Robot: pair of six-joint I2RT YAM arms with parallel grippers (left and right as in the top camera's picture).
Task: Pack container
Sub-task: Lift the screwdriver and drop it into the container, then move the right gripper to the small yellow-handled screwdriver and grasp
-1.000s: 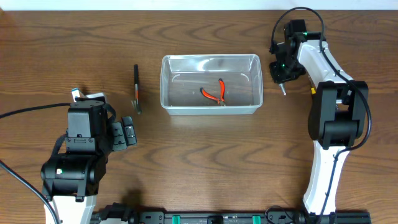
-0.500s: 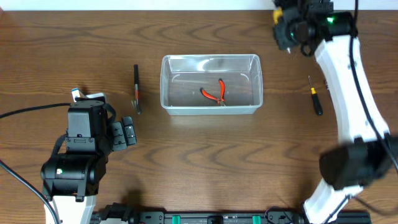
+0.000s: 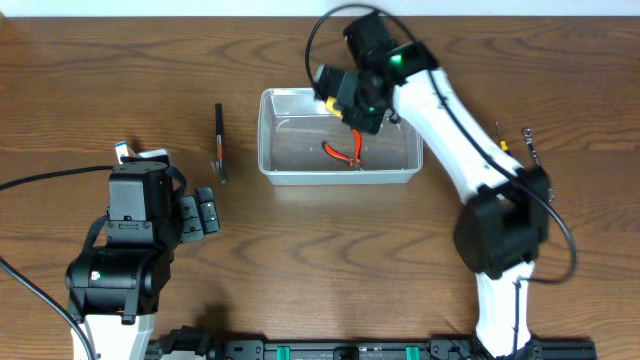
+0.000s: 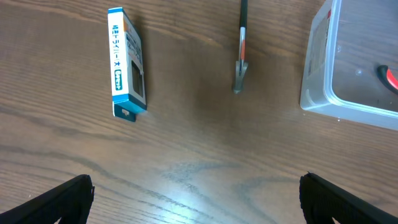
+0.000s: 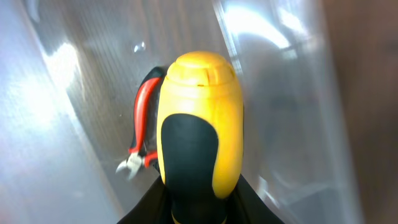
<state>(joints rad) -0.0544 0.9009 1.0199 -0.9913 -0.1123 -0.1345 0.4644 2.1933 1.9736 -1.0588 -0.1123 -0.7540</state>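
Nearest the base, the left hand [image 3: 197,214] hovers above the dark brown wooden table [image 3: 300,260], fingers spread wide, nothing between them. Just beyond it lies a small blue-and-white cardboard box [image 4: 127,62]. To the right of that, a thin black tool with a red band [image 4: 241,43] lies flat on the table, apart from the box. On to mid-table: the clear rectangular plastic container [image 3: 268,165] stands there, with red-handled pliers [image 3: 345,152] lying on its floor. And at the far side, the right hand [image 3: 345,103] is clamped on a chunky yellow-and-black tool handle [image 5: 198,124], poised over the container's inside, the pliers showing just past the handle. Whether the tool touches the container, can't tell.
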